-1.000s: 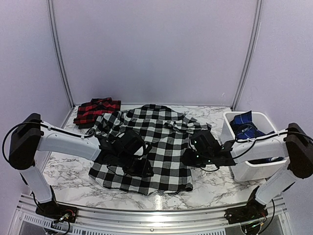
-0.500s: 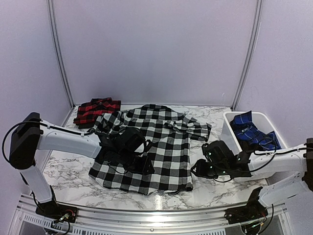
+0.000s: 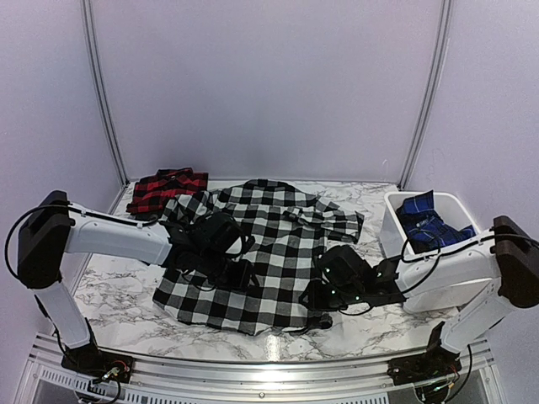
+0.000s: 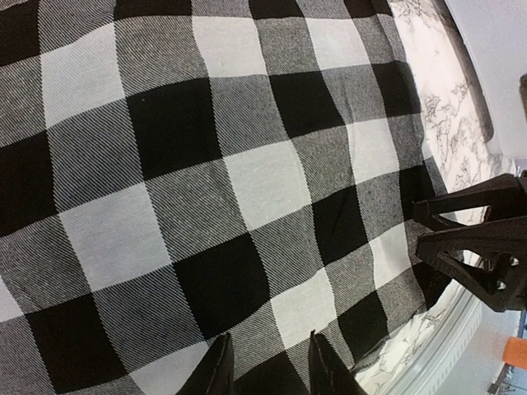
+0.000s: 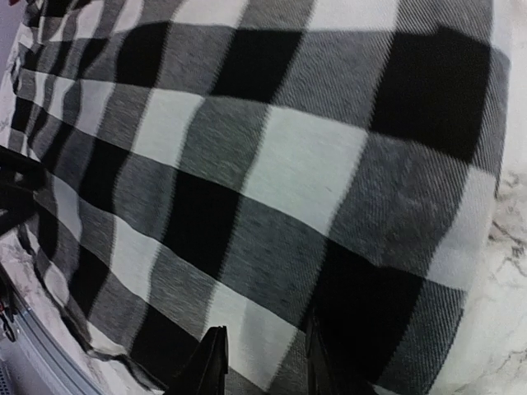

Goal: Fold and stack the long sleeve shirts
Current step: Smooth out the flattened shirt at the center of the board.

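I have the left fingers (image 4: 219,370) hanging just over the black-and-white shirt (image 3: 269,244), tips a little apart with only flat check showing in the gap, so they are released. The right fingers (image 5: 212,362) are low over the same shirt near its right hem corner. They also stand slightly parted, but the cloth is too close and blurred for me to tell whether they nip a fold. The shirt lies spread on the marble surface (image 3: 118,286) beneath both sets of fingers, collar on the far side of them. The red-and-black shirt (image 3: 167,189) sits folded well beyond the left fingers, at the far left corner. A white bin (image 3: 394,225) with blue cloth (image 3: 425,220) in it stands just outboard of the right fingers
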Controlling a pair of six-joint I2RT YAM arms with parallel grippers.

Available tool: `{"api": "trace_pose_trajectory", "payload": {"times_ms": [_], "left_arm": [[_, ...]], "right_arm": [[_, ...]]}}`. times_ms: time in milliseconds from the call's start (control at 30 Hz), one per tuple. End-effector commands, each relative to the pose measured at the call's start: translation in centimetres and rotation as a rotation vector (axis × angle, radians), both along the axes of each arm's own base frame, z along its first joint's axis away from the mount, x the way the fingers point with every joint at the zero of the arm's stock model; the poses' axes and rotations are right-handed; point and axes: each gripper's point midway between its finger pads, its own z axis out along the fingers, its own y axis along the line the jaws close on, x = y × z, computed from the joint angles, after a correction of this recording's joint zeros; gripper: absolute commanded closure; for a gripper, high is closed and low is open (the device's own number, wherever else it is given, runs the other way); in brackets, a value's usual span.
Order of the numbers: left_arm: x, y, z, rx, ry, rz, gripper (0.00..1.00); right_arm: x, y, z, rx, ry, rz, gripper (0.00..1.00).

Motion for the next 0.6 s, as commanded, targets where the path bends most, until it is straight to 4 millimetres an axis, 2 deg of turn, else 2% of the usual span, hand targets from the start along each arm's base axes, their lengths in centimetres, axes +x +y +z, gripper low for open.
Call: {"api": "trace_pose_trajectory", "payload": {"times_ms": [0, 200, 333, 433, 567], "left_arm": [[1.2, 1.0, 0.4, 0.023, -0.015, 0.020, 0.67], [3.1, 1.3, 0.5, 0.017, -0.020, 0.034, 0.67], [3.7, 1.2, 0.4, 0.013, -0.015, 0.037, 0.67], [3.9, 1.2, 0.4, 0.012, -0.018, 0.037, 0.67], [4.0, 1.2, 0.7, 0.007, -0.023, 0.039, 0.67]], "right_arm": [[-1.6, -2.0, -2.1, -0.003, 0.062, -0.053, 0.71], [-5.3, -5.9, -4.9, -0.089, 0.142, -0.093, 0.71], [-7.7, -7.0, -5.9, -0.114, 0.186, -0.096, 0.71], [-7.5, -6.5, -4.1, -0.096, 0.157, -0.094, 0.70], [-3.3, -5.0, 2.3, -0.089, -0.018, -0.094, 0.66]]}}
